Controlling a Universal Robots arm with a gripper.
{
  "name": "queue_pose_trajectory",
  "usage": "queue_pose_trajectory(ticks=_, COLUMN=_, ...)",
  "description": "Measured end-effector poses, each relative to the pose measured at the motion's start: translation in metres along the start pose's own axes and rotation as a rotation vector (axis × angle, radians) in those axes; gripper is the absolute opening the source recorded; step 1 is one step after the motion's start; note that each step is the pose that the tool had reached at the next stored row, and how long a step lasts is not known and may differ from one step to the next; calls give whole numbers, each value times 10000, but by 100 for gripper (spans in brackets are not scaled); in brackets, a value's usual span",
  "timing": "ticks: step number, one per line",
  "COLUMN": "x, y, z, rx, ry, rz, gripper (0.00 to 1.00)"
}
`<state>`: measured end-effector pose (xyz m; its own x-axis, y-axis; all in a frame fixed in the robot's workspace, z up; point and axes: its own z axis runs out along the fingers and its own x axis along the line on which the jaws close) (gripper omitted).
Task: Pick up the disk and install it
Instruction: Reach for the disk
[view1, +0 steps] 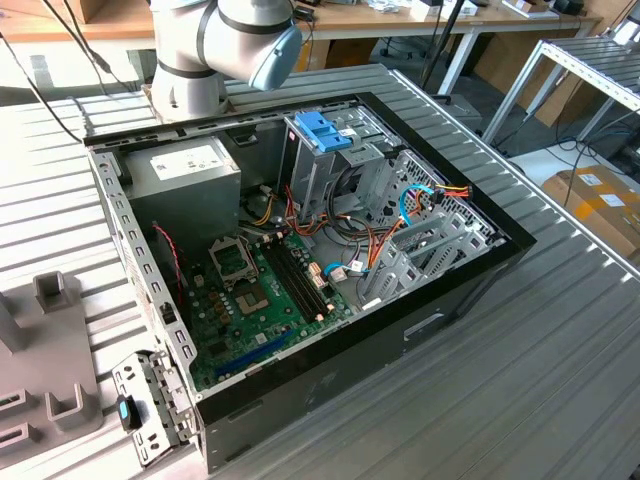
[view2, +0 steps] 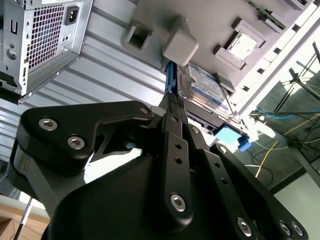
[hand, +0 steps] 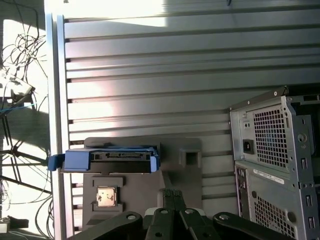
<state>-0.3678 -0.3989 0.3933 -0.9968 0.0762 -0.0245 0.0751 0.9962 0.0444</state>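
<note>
The disk, just one, sits on one grey holder near one computer case, jaws together and empty.

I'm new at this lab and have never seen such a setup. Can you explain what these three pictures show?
A robot arm stands by an open computer case on a ribbed metal table; that is the exterior view. Both wrist views come from cameras riding on the arm, looking past its black hand. The hand is shut and holds nothing. Ahead of it the disk, with blue side rails, sits on a grey holder on the table.
</note>
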Motion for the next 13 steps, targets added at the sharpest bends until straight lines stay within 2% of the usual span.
queue_pose_trajectory(ticks=13, x=72, y=-6, z=-2, rx=0, ry=0, rz=0, gripper=11)
